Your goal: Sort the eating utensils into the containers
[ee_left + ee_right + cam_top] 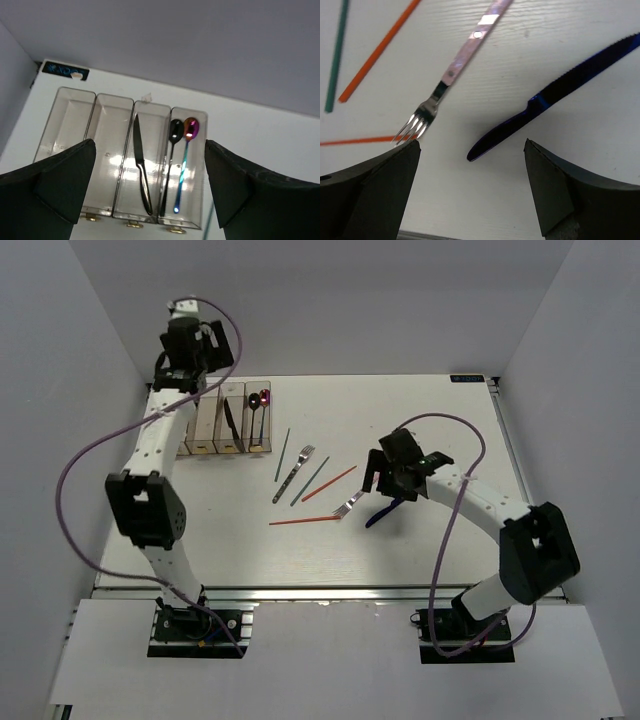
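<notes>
Cutlery lies partly sorted on a white table [420, 420] under two open-jawed robot arms

Left gripper [149, 155] hangs above the row of four clear plastic rectangular containers [115, 96] at the table's far left, its jaws spread wide and holding nothing; the third bin from the left in the wrist view holds a dark knife [140, 165], the fourth a black spoon [175, 130] beside a shiny pink-red spoon [191, 128]. Right gripper [471, 147], jaws just as wide and empty, hovers over a silver fork [465, 55] and a dark blue serrated knife [555, 92] lying near each other, apart. Two thin orange chopsticks [377, 52], two thin green chopsticks [283, 455] and a second silver fork [295, 472] lie loose on the table between the containers and the right gripper
</notes>
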You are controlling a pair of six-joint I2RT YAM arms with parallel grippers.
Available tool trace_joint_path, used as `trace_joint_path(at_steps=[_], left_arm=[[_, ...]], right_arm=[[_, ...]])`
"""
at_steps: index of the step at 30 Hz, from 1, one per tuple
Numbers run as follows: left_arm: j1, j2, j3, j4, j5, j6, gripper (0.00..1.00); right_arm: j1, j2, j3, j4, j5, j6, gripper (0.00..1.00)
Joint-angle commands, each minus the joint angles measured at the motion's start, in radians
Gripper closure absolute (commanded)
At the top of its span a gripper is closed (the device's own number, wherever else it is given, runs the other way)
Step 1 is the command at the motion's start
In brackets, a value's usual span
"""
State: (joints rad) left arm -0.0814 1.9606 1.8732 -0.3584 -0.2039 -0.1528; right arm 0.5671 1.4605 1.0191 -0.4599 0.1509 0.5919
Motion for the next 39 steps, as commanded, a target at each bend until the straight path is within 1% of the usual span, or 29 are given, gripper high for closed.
trace_joint_path(at_steps=[1, 2, 3, 4, 5, 6, 7, 8, 9, 10, 11, 13, 14, 16, 17, 20, 25, 26, 27, 29, 31, 33, 34, 36, 37, 39], left_arm=[[0.003, -0.251, 0.008, -0.118, -0.040, -0.151, 0.02], [0.005, -0.288, -0.020, -0.140, -0.035, -0.184, 0.02], [0.005, -0.366, -0.055, -0.174, -0.008, -0.236, 0.02], [0.003, -0.411, -0.145, -0.181, 0.018, -0.251, 0.02], [0.003, -0.455, -0.205, -0.182, 0.058, -0.257, 0.02], [0.003, -0.559, -0.276, -0.151, 0.139, -0.251, 0.02], [0.003, -0.613, -0.355, -0.125, 0.180, -0.242, 0.02], [0.005, -0.667, -0.516, -0.097, 0.201, -0.232, 0.02], [0.003, -0.719, -0.598, -0.041, 0.202, -0.229, 0.02], [0.005, -0.815, -0.673, -0.015, 0.202, -0.228, 0.02], [0.003, -0.853, -0.794, 0.007, 0.201, -0.226, 0.02], [0.003, -0.920, -0.873, 0.035, 0.201, -0.222, 0.02], [0.005, -0.928, -0.905, 0.035, 0.202, -0.222, 0.02], [0.005, -0.928, -0.916, 0.042, 0.239, -0.221, 0.02], [0.005, -0.919, -0.911, 0.042, 0.259, -0.225, 0.02], [0.003, -0.908, -0.901, 0.036, 0.288, -0.225, 0.02], [0.003, -0.927, -0.924, 0.049, 0.293, -0.223, 0.02], [0.003, -0.928, -0.922, 0.047, 0.288, -0.222, 0.02], [0.003, -0.927, -0.921, 0.044, 0.284, -0.222, 0.02], [0.003, -0.927, -0.924, 0.044, 0.284, -0.222, 0.02], [0.005, -0.933, -0.928, 0.047, 0.290, -0.220, 0.02], [0.003, -0.936, -0.933, 0.052, 0.288, -0.220, 0.02], [0.003, -0.939, -0.934, 0.053, 0.288, -0.220, 0.02], [0.003, -0.936, -0.936, 0.052, 0.288, -0.220, 0.02], [0.003, -0.933, -0.934, 0.050, 0.290, -0.220, 0.02], [0.005, -0.933, -0.933, 0.047, 0.290, -0.217, 0.02]], right_arm=[[-0.001, 0.060, 0.065, -0.094, 0.156, 0.181, 0.11], [-0.001, 0.087, 0.085, -0.114, 0.191, 0.212, 0.11], [-0.001, 0.096, 0.088, -0.134, 0.208, 0.264, 0.13], [0.000, 0.104, 0.090, -0.150, 0.237, 0.299, 0.15], [-0.001, 0.116, 0.093, -0.164, 0.269, 0.330, 0.18], [-0.001, 0.119, 0.093, -0.172, 0.279, 0.360, 0.20], [-0.001, 0.126, 0.096, -0.172, 0.289, 0.371, 0.23], [0.000, 0.136, 0.101, -0.168, 0.289, 0.381, 0.30], [0.001, 0.141, 0.105, -0.168, 0.295, 0.391, 0.30], [0.001, 0.149, 0.110, -0.183, 0.306, 0.425, 0.30], [0.001, 0.168, 0.116, -0.200, 0.331, 0.448, 0.31], [0.008, 0.191, 0.134, -0.262, 0.357, 0.502, 0.32], [0.014, 0.208, 0.133, -0.276, 0.371, 0.552, 0.35], [0.037, 0.221, 0.128, -0.275, 0.360, 0.572, 0.42], [0.053, 0.231, 0.127, -0.278, 0.369, 0.603, 0.42], [0.074, 0.270, 0.130, -0.270, 0.360, 0.620, 0.42], [0.088, 0.325, 0.101, -0.269, 0.328, 0.689, 0.44], [0.099, 0.336, 0.084, -0.273, 0.329, 0.707, 0.46], [0.102, 0.340, 0.073, -0.284, 0.328, 0.726, 0.50], [0.105, 0.350, 0.029, -0.272, 0.306, 0.770, 0.52], [0.103, 0.351, -0.010, -0.195, 0.277, 0.767, 0.53], [0.103, 0.357, -0.045, -0.139, 0.257, 0.761, 0.62], [0.103, 0.359, -0.051, -0.129, 0.250, 0.760, 0.69], [0.100, 0.363, -0.066, -0.123, 0.233, 0.766, 0.74], [0.097, 0.359, -0.077, -0.096, 0.222, 0.763, 0.84], [0.093, 0.348, -0.120, -0.044, 0.176, 0.747, 0.94]])
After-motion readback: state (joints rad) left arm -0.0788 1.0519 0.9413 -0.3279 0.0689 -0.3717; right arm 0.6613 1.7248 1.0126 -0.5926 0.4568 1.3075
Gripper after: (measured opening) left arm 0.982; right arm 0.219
